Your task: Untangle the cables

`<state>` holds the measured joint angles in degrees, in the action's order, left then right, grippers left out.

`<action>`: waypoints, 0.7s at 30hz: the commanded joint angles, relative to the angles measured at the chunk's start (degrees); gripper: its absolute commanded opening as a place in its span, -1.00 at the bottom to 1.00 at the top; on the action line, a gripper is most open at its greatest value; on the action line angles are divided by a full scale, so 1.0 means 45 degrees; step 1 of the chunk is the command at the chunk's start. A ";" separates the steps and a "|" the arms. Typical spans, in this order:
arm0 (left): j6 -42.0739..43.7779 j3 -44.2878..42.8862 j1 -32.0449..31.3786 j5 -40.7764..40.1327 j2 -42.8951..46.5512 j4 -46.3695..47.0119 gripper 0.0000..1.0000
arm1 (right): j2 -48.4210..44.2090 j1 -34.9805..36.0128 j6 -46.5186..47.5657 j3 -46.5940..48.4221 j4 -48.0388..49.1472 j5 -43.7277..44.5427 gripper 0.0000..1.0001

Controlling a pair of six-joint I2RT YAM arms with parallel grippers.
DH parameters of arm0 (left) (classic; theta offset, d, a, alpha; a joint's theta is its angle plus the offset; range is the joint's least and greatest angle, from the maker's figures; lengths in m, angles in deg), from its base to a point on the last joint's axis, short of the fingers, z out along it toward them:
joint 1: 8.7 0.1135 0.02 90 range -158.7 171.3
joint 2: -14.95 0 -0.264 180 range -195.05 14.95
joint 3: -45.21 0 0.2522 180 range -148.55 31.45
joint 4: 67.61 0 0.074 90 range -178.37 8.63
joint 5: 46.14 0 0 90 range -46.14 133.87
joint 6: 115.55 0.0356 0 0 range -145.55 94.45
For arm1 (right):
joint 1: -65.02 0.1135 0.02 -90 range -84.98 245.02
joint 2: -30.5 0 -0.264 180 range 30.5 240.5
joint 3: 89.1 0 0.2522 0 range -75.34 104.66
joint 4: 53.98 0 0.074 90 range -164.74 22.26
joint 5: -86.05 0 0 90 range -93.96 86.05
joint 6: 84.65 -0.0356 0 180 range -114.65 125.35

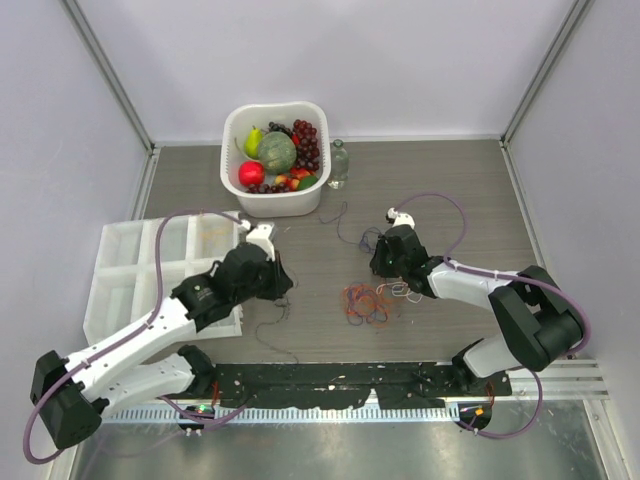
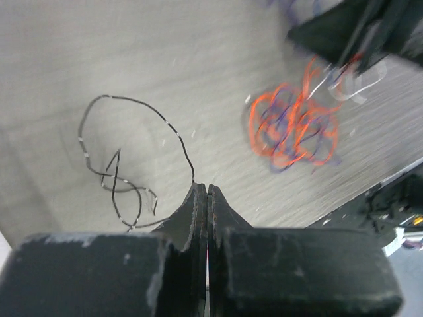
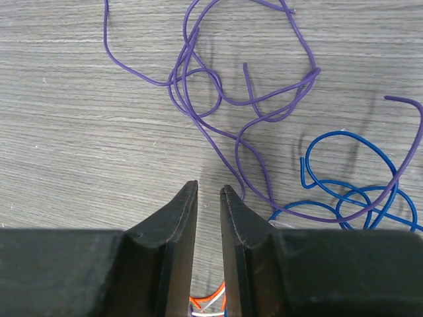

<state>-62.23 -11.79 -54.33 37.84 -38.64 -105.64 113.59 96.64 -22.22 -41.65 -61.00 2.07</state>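
Orange-red cable tangle (image 1: 366, 303) lies mid-bench (image 1: 450, 190), between both arms. Purple cable (image 3: 218, 99) and blue cable (image 3: 350, 198) lie loose just ahead of right gripper (image 3: 209, 187); jaws released, narrow gap, nothing between them. Black cable (image 2: 132, 105) looped left of tangle, apart from it; left gripper (image 2: 203, 187) jaws clenched on its end.

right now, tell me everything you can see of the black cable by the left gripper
The black cable is a single hair-fine dark wire with pale glints along it, apart from the orange tangle. It hangs slack above the grey wood-grain table, sweeping in one wide open arc, then bunching into a few small crossed loops. One end rises to the tips of the left gripper, whose fingers are shut and seem to pinch it. Nothing else touches it.
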 commanded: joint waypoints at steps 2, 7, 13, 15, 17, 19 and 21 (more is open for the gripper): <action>-0.1963 0.1835 -0.0992 -0.0652 0.0403 -0.0443 -0.89 | -0.0456 -0.0072 0.0151 -0.0104 0.0611 -0.0381 -0.48; -0.2024 0.1779 -0.1481 -0.1005 -0.0122 -0.1421 -0.43 | -0.0476 -0.0092 0.0112 -0.0163 0.0748 -0.0634 -0.47; -0.1516 0.0939 -0.1735 -0.1883 -0.1470 -0.2144 0.18 | -0.0574 -0.0073 0.0033 -0.0300 0.0865 -0.0732 -0.47; -0.1612 0.0685 -0.1814 -0.2331 -0.1744 -0.2514 0.39 | -0.0574 -0.0073 -0.0044 -0.0319 0.0865 -0.0791 -0.47; -0.1905 0.0548 -0.1853 -0.2859 -0.1765 -0.3041 0.80 | -0.0632 -0.0092 0.0014 -0.0125 0.0631 -0.1024 -0.48; -0.2100 0.0605 -0.1872 -0.3289 -0.1531 -0.3219 0.99 | -0.0768 -0.0092 0.0072 -0.0027 0.0397 -0.1143 -0.48; -0.2082 0.0722 -0.1872 -0.3330 -0.1181 -0.3142 0.99 | -0.0963 -0.0092 0.0170 0.0090 0.0221 -0.1626 -0.47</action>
<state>-70.63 -7.03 -62.44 27.72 -46.48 -117.51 112.73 96.40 -22.16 -42.92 -60.04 -2.11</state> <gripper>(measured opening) 0.990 0.262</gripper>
